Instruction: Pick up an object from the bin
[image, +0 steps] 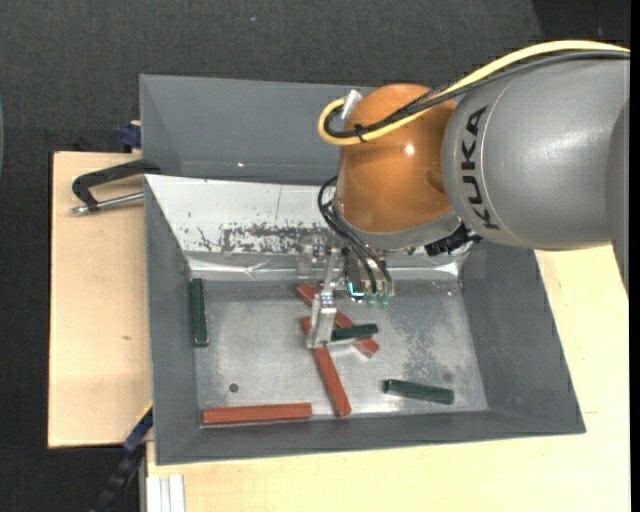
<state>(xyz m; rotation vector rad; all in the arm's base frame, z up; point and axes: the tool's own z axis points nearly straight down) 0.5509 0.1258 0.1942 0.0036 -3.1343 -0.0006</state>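
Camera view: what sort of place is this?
Probably a robot lab's bin-picking test setup: a KUKA-marked arm reaching into a grey metal bin holding loose red sticks and green sticks.

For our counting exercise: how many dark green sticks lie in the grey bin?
3 dark green sticks: one at far left, one at the front right, one in the middle among red sticks. The arm may hide more.

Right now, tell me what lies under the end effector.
Beneath the end effector lie crossed red sticks and a dark green stick, mid-bin. The arm covers parts of them and anything behind.
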